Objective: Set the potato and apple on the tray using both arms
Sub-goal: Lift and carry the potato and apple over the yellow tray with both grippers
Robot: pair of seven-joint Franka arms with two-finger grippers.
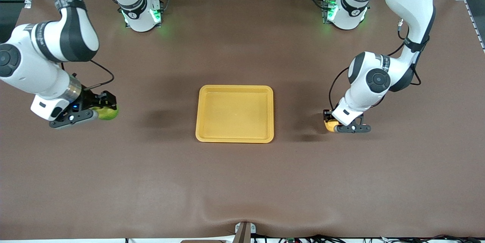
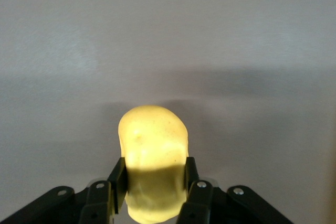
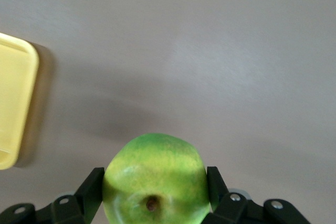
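Yellow-orange plastic, the tray (image 1: 235,114) lies empty on the brown bench (image 1: 235,182) between the two arms, its low rim there to keep whatever is set inside from rolling off; the right gripper (image 1: 99,109) hangs over the bench toward the right arm's end from the tray, jaws clamped on either side of the green apple (image 1: 108,112), while the left gripper (image 1: 335,124) hangs toward the left arm's end from the tray, jaws pinched across the middle of the potato (image 1: 330,125); each arm carries the item from its own side, likely so both can travel inward to the tray without crossing; in the right wrist view the apple (image 3: 154,179) shows its stem dimple and one corner of the tray (image 3: 14,103) is well apart from it; in the left wrist view the potato (image 2: 153,161) juts out past the fingers (image 2: 191,174); how high either item hangs above the bench is hard to judge; in the front view most of the potato is hidden under the left gripper, and the apple is partly covered too
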